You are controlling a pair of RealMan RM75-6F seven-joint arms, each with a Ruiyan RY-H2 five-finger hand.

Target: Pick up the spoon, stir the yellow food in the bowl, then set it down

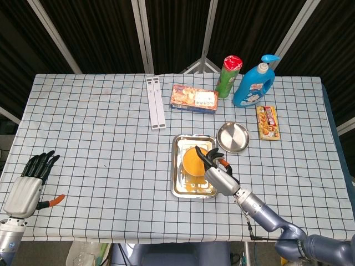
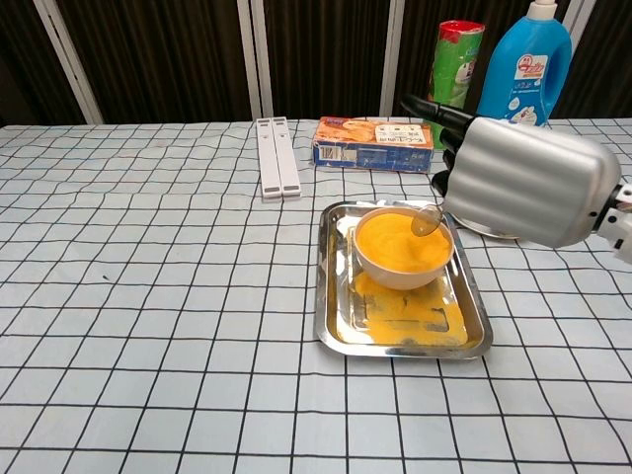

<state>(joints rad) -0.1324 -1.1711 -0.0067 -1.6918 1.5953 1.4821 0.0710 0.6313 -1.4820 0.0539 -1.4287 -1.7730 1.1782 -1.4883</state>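
Holding the spoon (image 2: pixel 428 219) in my right robot hand (image 2: pixel 518 183), fingers closed on its handle. Its tip hangs just ahead, over the bowl (image 2: pixel 403 251), ready to stir the yellow food (image 2: pixel 395 242).

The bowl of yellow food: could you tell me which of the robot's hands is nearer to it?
Right. The right hand holds the spoon over the bowl. The left hand hangs far off, at the table's near left edge.

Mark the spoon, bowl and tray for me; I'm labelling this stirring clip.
spoon (image 2: pixel 428 219), chest view, on its scoop above the food.
bowl (image 2: pixel 395 274), chest view, on its white outer wall.
tray (image 2: pixel 399 349), chest view, on its near rim.
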